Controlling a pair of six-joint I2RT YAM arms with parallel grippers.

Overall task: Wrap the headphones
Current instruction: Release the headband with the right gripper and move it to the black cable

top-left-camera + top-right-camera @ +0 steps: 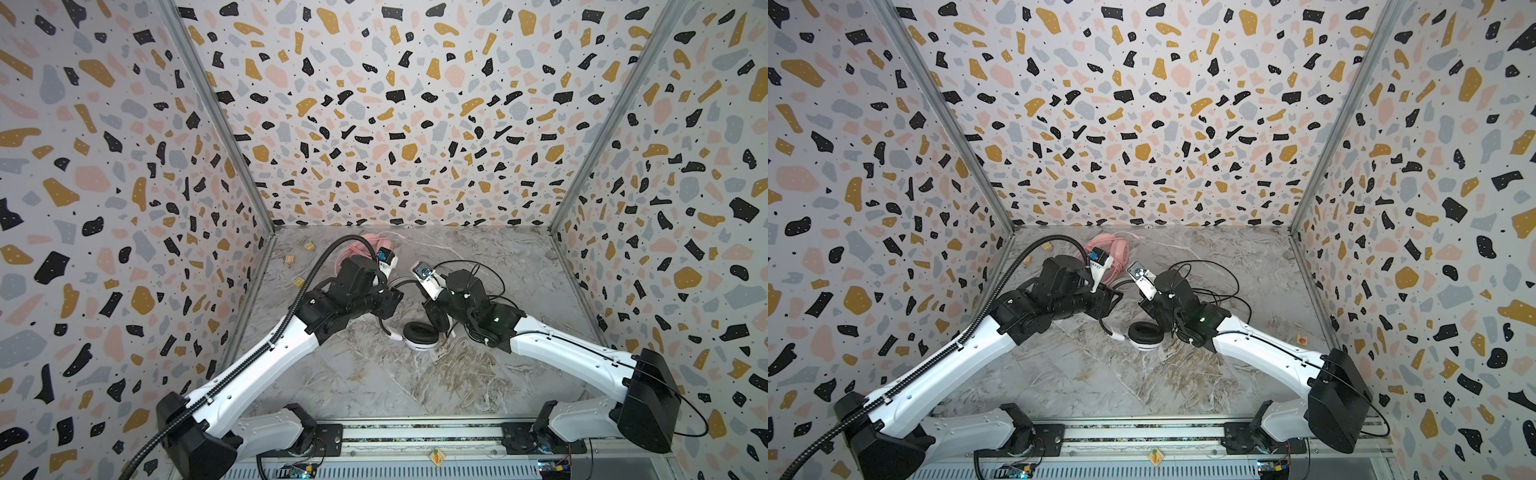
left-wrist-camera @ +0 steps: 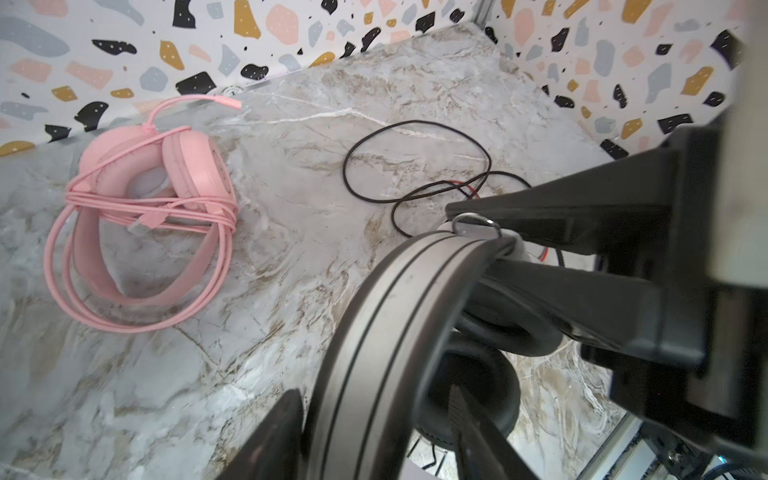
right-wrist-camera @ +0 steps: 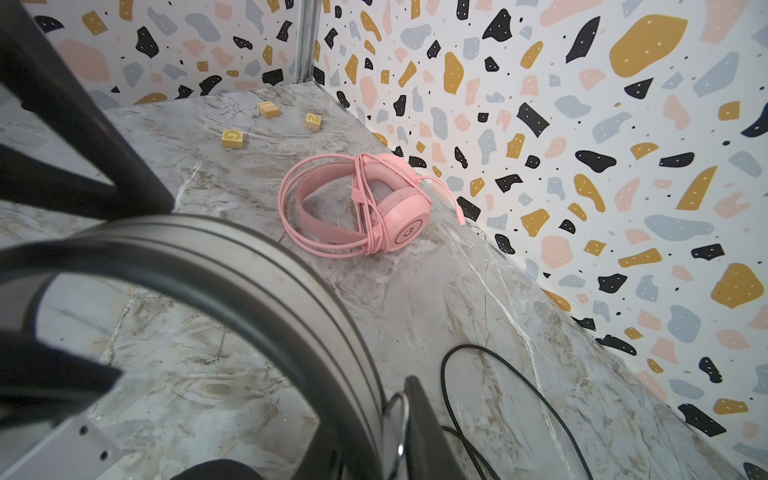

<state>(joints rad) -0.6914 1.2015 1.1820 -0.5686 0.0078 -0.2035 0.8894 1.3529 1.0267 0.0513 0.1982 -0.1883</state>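
Note:
The white-and-black headphones are held up over the middle of the table, ear cups hanging. Their black headband (image 2: 386, 316) (image 3: 257, 253) arches up between my grippers. My left gripper (image 2: 376, 390) (image 1: 392, 301) straddles the band; one finger touches it and a gap shows at the other. My right gripper (image 3: 374, 415) (image 2: 490, 245) (image 1: 428, 305) is shut on the band's end by a metal ring. The black cord (image 2: 415, 121) (image 3: 478, 347) (image 1: 490, 270) lies loose in loops behind. The pink headphones (image 2: 145, 208) (image 3: 374, 208) (image 1: 1119, 259) lie at the back left, their cord wound round them.
Small wooden blocks (image 3: 232, 138) (image 3: 268, 109) (image 3: 313, 121) lie near the back left corner, and another block (image 1: 1301, 340) sits by the right wall. Patterned walls close the table on three sides. A rail (image 1: 415, 434) with both arm bases runs along the front.

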